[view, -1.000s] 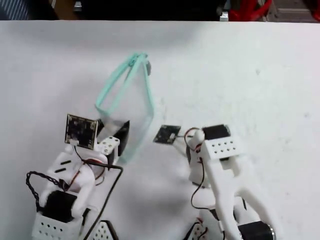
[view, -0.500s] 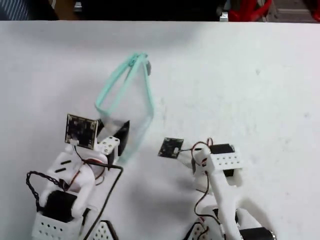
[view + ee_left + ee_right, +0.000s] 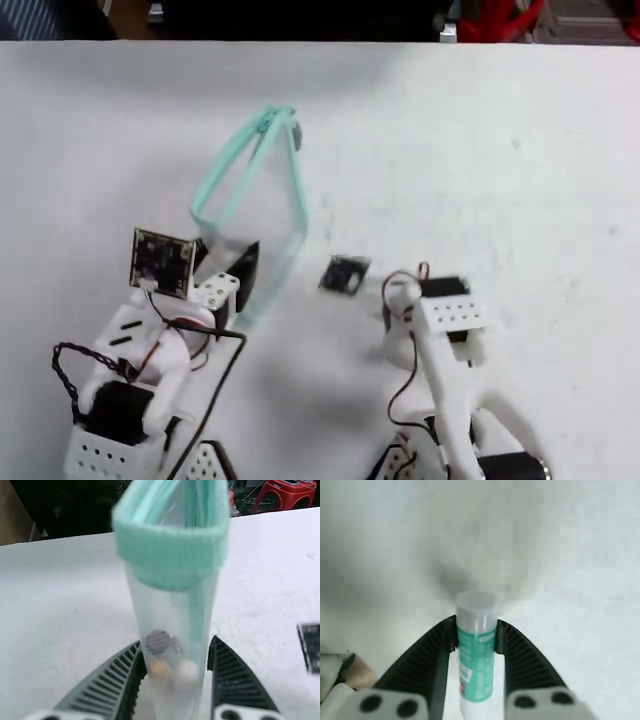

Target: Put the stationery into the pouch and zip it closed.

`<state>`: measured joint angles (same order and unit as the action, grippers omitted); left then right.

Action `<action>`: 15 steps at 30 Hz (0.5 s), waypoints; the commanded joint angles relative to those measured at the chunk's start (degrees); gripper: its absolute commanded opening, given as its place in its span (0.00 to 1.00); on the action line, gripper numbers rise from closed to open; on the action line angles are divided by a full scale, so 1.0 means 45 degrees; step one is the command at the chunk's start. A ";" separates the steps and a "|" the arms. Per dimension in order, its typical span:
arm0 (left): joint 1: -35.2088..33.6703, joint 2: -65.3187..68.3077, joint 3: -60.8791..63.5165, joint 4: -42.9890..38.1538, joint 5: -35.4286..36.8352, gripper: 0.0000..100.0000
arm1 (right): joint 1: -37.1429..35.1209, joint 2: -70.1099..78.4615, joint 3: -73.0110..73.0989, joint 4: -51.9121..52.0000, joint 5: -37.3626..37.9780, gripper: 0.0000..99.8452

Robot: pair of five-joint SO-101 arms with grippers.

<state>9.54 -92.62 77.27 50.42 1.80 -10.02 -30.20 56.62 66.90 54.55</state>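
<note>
A clear pouch (image 3: 252, 195) with teal trim lies on the white table (image 3: 480, 150), its mouth standing open. My left gripper (image 3: 175, 677) is shut on the pouch's near end (image 3: 172, 630); small round items show through the plastic between its fingers (image 3: 117, 680). In the high view the left gripper (image 3: 236, 268) sits at the pouch's near corner. My right gripper (image 3: 476, 647) is shut on a glue stick (image 3: 476, 645) with a green label and a pale cap, above bare table. The right arm (image 3: 440, 310) stands right of the pouch, apart from it.
The right arm's small black camera board (image 3: 345, 275) hangs close to the pouch's right edge and also appears as a dark board (image 3: 310, 647) in the left wrist view. The table's far edge (image 3: 320, 42) meets a dark background. Open table lies to the right and beyond the pouch.
The right arm drew back toward the near edge and shifted right, then came slightly forward again. The left arm and the pouch stayed put.
</note>
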 commanded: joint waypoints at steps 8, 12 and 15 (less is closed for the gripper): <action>0.0049 -0.0147 -0.0078 -0.0293 -0.0156 0.21 | -0.1455 -0.1026 -1.2718 0.4425 -0.5372 0.02; 0.0049 -0.0147 -0.0078 -0.0293 -0.0156 0.21 | -0.2862 -0.0186 -1.5863 0.4601 -0.6799 0.02; 0.0049 -0.0147 -0.0078 -0.0293 -0.0156 0.21 | -0.4210 0.0596 -1.7446 0.3819 -0.7580 0.02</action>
<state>9.54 -92.62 77.27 50.42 1.80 -24.00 -29.67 -13.19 86.95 23.52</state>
